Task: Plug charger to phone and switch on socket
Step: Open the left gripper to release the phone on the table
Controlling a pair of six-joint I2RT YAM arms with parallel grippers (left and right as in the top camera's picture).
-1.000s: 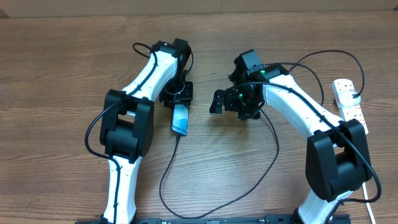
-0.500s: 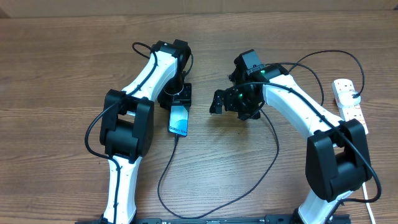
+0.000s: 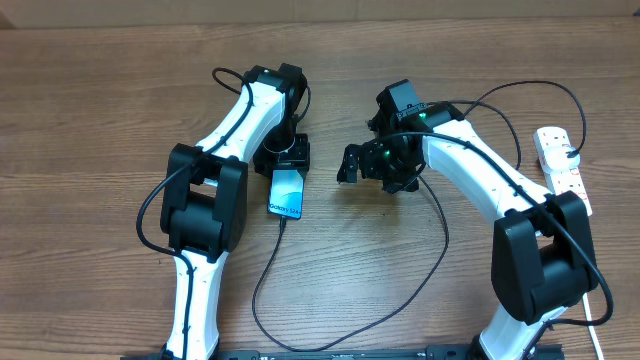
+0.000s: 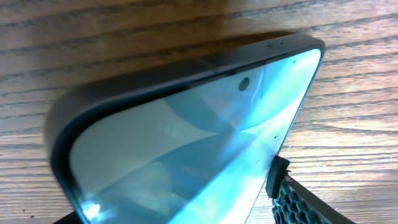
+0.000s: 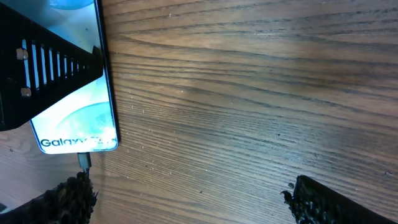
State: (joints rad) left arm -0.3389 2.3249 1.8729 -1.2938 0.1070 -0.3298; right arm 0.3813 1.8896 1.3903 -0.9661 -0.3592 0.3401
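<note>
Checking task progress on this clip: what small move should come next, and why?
Probably swing the open right gripper toward the white power strip with red switches. The thin black charger cable already looks seated in the teal-screened phone, which is tilted in the left gripper, and nothing touches the strip.

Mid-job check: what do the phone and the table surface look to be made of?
Phone: glossy glass-like screen, showing reflections; dark matte rim, plastic or a case, can't tell. Table: wood or wood-look laminate, visible grain, low sheen.
</note>
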